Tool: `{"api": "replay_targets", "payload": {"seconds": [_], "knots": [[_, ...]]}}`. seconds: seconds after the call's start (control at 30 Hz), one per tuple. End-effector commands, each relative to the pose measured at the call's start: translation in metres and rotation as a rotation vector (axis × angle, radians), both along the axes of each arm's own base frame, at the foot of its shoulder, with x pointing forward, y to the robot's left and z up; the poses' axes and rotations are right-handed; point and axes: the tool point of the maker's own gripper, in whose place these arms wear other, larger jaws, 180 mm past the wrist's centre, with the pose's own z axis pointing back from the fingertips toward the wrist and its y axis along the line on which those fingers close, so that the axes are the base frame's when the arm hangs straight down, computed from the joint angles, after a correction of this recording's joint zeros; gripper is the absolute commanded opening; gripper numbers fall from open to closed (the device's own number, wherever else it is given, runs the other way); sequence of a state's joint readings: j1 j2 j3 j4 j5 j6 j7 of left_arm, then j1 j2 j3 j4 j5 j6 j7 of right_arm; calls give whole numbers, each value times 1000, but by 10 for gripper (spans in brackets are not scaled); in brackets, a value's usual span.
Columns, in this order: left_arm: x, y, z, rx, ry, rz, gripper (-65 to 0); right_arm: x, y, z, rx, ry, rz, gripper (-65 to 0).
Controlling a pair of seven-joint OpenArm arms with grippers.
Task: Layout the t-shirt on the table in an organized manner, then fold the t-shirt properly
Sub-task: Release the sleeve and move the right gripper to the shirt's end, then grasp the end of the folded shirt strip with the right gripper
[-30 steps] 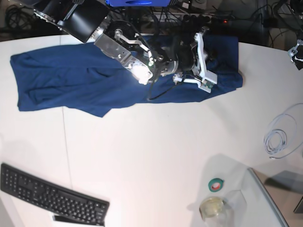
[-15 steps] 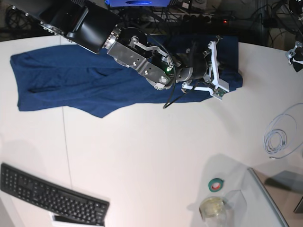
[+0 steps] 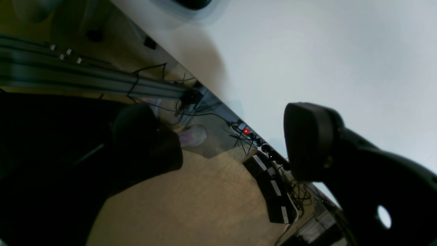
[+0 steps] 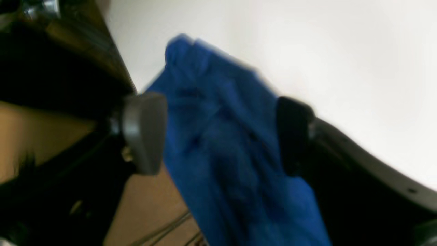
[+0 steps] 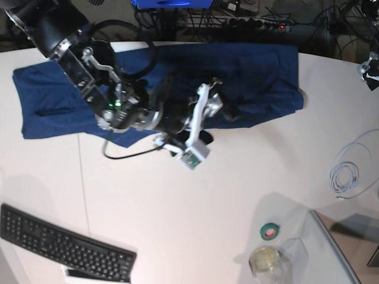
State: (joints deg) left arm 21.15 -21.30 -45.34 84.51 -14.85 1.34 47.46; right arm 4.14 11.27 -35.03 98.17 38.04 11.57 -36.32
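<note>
Lying at the near-left corner of the table [image 5: 195, 207], well apart from the t-shirt [image 5: 260, 77], is a black keyboard [image 5: 65, 244]; off toward the near right sit a green tape roll [image 5: 270, 231] and, just beside it, a clear cup [image 5: 266, 259], with a coil of white cable [image 5: 348, 171] farther out along the right edge. Beyond these, the right gripper [image 5: 198, 127] hangs over the near hem of the t-shirt, about midway along the garment, its black jaws spread apart; the right wrist view shows blue cloth lying in the gap between the two pads [image 4: 145, 131], though the blur leaves it unclear whether either pad touches the fabric. The t-shirt stretches in a long band across the far side of the table, its left end creased and its right end near the far right edge, with its back hem reaching the table's far rim. Farthest off, past the right end of the t-shirt, the left gripper [image 5: 368, 71] sits at the table's edge; the left wrist view shows its jaws standing wide with nothing between them, white tabletop on one side and floor on the other.
</note>
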Motion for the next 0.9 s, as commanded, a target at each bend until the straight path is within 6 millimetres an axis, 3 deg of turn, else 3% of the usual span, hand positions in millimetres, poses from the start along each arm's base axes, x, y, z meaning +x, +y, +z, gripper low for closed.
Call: {"api": "replay_targets", "payload": {"seconds": [0.0, 0.07, 0.13, 0.23, 0.4, 0.5, 0.67, 0.87], "knots": [[6, 12, 16, 50, -18, -7, -81, 27, -36, 12, 4, -41, -129, -255], [6, 12, 16, 50, -18, -7, -81, 43, -101, 4, -13, -4, -365, -303], [5, 12, 15, 50, -17, -7, -81, 46, -167, -11, -38, 61, -612, -306], [5, 12, 15, 49, -18, -7, -81, 34, -219, -30, -63, 136, -813, -293], [7, 11, 18, 53, -25, -11, -81, 17, -241, -59, -139, 204, -835, -290], [6, 11, 16, 49, -23, -8, -81, 21, -254, -61, -214, 168, -830, -290], [6, 11, 16, 48, -20, -7, -81, 56, -236, -77, -413, 71, -682, -290], [3, 11, 15, 48, -12, -8, -81, 87, -207, -96, -478, 73, -566, -290]]}}
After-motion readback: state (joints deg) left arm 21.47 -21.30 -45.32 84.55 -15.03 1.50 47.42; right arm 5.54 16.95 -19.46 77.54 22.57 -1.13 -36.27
